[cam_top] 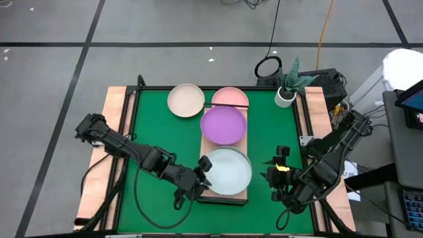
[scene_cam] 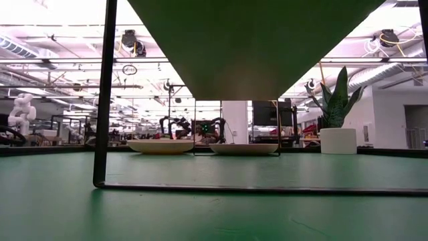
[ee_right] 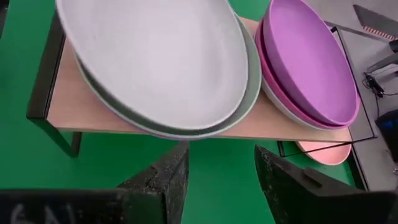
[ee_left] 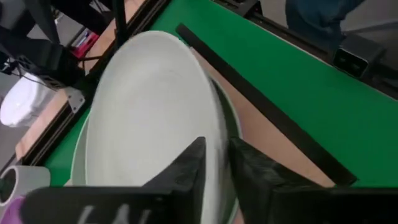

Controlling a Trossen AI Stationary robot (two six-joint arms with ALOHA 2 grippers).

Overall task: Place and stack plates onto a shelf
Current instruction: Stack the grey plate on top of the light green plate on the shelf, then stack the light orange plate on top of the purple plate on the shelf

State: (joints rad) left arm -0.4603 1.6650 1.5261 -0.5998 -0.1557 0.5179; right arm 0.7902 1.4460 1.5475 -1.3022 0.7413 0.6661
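Observation:
My left gripper (cam_top: pixel 201 173) is shut on a pale blue-white plate (cam_top: pixel 227 170) over the near end of the light-wood shelf (cam_top: pixel 205 142). Under it lies a mint green plate (ee_right: pixel 252 81). A purple plate (cam_top: pixel 223 124) tops a small stack on the shelf's far half. The cream plate (cam_top: pixel 186 100) and the pale pink plate (cam_top: pixel 230 98) rest flat on the green table at the far side. My right gripper (cam_top: pixel 276 173) hangs open to the right of the shelf, level with its near end, touching nothing. My left gripper pinches the pale plate's rim (ee_left: pixel 216 124) on its left side, one finger (ee_left: pixel 189 165) on the upper face and one below. The fingers come from the table's left, slanting down. The plate is tilted, its held side raised above the mint green plate (ee_left: pixel 231 121).
The shelf stands on black metal legs (scene_cam: pixel 105 94), with free room beneath it. A potted plant (cam_top: pixel 287 82) stands at the far right corner. Wooden strips (cam_top: pixel 117 132) line both table sides. The green mat lies bare to the left of the shelf.

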